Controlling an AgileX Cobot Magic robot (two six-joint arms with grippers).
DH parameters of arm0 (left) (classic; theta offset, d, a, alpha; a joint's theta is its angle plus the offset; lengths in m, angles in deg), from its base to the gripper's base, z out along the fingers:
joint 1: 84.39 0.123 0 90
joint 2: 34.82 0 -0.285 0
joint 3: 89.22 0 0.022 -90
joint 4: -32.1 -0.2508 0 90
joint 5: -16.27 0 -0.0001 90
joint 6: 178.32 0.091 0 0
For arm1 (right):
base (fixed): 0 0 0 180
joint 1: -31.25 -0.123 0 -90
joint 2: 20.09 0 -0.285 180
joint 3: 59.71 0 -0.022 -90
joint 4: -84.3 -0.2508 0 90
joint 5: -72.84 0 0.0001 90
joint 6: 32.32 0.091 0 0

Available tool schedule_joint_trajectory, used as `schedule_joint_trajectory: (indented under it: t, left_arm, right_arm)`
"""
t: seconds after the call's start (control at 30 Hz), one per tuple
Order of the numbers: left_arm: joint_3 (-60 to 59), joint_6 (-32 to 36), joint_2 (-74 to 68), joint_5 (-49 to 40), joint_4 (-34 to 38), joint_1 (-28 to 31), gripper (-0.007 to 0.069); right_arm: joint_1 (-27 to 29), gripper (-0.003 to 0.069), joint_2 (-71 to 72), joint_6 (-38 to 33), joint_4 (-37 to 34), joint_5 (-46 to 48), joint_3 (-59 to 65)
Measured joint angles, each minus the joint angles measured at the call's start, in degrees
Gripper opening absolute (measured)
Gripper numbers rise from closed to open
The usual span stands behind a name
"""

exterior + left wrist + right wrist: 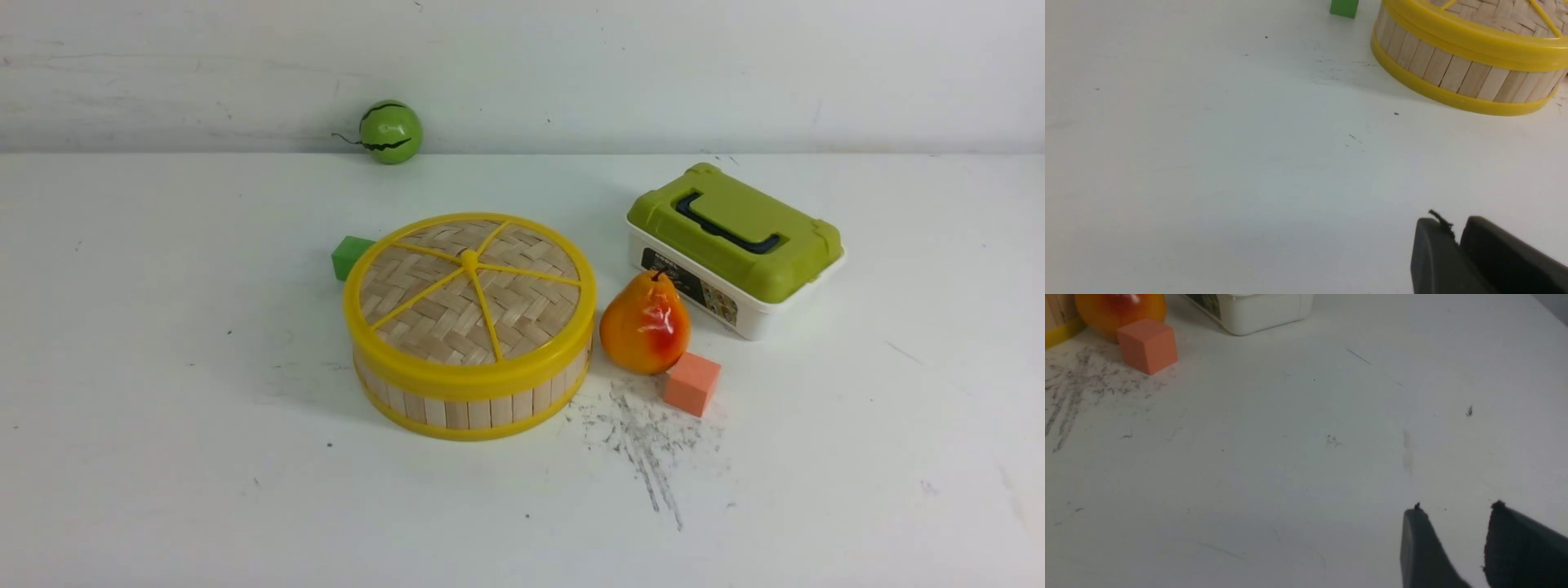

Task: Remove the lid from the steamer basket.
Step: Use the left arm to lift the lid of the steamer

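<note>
The steamer basket (469,406) stands in the middle of the white table, its pale slat wall between yellow rims. The lid (469,286), woven bamboo with yellow rim, spokes and centre knob, lies flat on top of it. Neither arm shows in the front view. In the left wrist view my left gripper (1455,228) hovers low over bare table, well short of the basket (1453,73) and the lid's rim (1474,38); its dark fingers lie together, empty. My right gripper (1457,510) is open over bare table, nothing between its fingers.
A green cube (351,256) sits behind the basket on its left. A pear (645,322) and an orange cube (692,383) stand close on its right, with a white box with an olive-green lid (735,245) behind them. A green ball (390,131) rests by the back wall.
</note>
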Motion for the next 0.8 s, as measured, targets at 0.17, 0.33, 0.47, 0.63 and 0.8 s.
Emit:
schedule_joint_trajectory:
  t: [0.17, 0.33, 0.47, 0.63, 0.8]
  left_arm:
    - [0.00, 0.00, 0.00, 7.10, 0.00, 0.00, 0.0093]
    - [0.00, 0.00, 0.00, 16.47, -0.62, 0.00, 0.0099]
    - [0.00, 0.71, 0.00, 23.48, -1.36, 0.00, 0.0101]
    - [0.00, 1.06, 0.00, 27.01, -1.43, 0.00, 0.0104]
    - [0.00, -2.05, 0.00, 32.20, 0.89, 0.00, 0.0106]
  right_arm:
    - [0.00, 0.0240, 0.00, 0.00, 0.00, 0.00, 0.00]
    - [0.00, 0.0240, 0.00, 0.00, 0.00, 0.00, 0.00]
    - [0.00, 0.0240, 0.00, 0.00, 0.00, 0.00, 0.00]
    - [0.00, 0.0240, 0.00, 0.00, 0.00, 0.00, 0.00]
    - [0.00, 0.0240, 0.00, 0.00, 0.00, 0.00, 0.00]
